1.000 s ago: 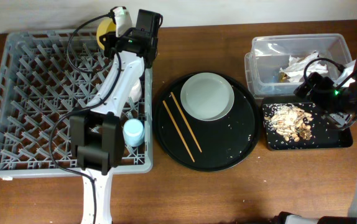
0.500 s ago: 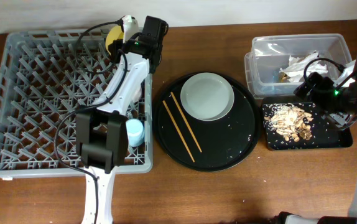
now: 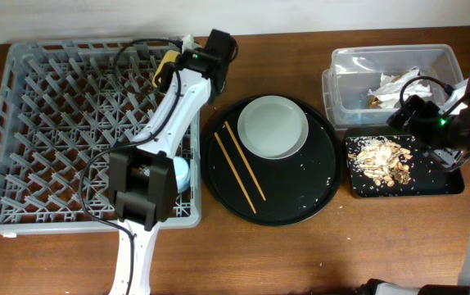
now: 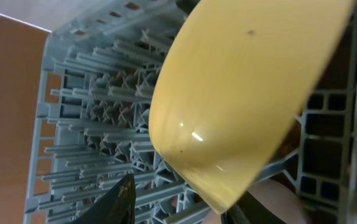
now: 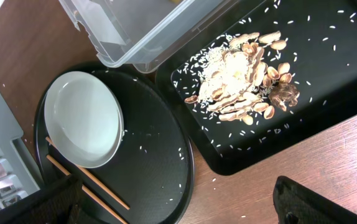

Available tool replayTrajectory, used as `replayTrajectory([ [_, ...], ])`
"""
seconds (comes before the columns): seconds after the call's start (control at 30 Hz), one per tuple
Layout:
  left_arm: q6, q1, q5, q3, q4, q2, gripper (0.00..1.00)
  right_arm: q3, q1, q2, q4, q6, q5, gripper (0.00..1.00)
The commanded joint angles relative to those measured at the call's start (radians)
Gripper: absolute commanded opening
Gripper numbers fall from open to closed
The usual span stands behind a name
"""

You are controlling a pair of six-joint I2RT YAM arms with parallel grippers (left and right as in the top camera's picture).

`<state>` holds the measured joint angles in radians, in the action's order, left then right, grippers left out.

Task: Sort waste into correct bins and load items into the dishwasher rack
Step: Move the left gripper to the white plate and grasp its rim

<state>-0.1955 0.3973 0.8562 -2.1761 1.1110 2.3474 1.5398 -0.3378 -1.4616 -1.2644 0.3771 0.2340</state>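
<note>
The left gripper (image 4: 185,202) is letting go of the yellow bowl (image 4: 241,93) at the back right corner of the dishwasher rack (image 3: 55,123). Its two fingers are opening at the bowl's lower rim, though the wrist view shows only their tips. The bowl is tipped up on edge, its rounded outside toward the wrist camera and its rim running roughly in line with the rows of pegs below. The free slots lie to the left of the hand and toward the front of the rack, but I judge that the bowl is already set down in the rack.

The left arm is the only one near. The right gripper (image 5: 175,186) hangs with fingers spread wide over the shallow black tray (image 3: 448,187) of food scraps (image 3: 381,158), well apart from the rack.

Against a second ago, the bowl and the left hand have come down and moved a little to the right and toward the front of the rack. The right arm, the plate (image 3: 273,126) and the chopsticks (image 3: 239,168) have not moved.
</note>
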Motion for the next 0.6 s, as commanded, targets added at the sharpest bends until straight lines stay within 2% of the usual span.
replayTrajectory([
  [0.0,0.003,0.000,-0.121,-0.128,0.058,-0.005,0.53,-0.003,0.005,-0.004,0.000,-0.006,-0.009,0.98],
  [0.1,0.023,0.009,-0.310,-0.227,0.106,-0.005,0.60,-0.003,0.005,-0.004,0.000,-0.006,-0.009,0.98],
  [0.23,0.090,0.032,-0.561,-0.244,0.115,-0.005,0.61,-0.003,0.005,-0.004,0.000,-0.006,-0.009,0.98],
  [0.37,0.243,0.070,-0.954,-0.238,0.161,-0.004,0.67,-0.003,0.005,-0.004,0.000,-0.006,-0.009,0.98],
  [0.47,0.243,0.071,-1.003,-0.187,0.147,-0.003,0.71,-0.003,0.005,-0.004,0.000,-0.006,-0.009,0.98],
  [0.57,0.242,0.076,-1.082,-0.095,0.058,0.017,0.72,-0.003,0.005,-0.004,0.000,-0.006,-0.009,0.98],
])
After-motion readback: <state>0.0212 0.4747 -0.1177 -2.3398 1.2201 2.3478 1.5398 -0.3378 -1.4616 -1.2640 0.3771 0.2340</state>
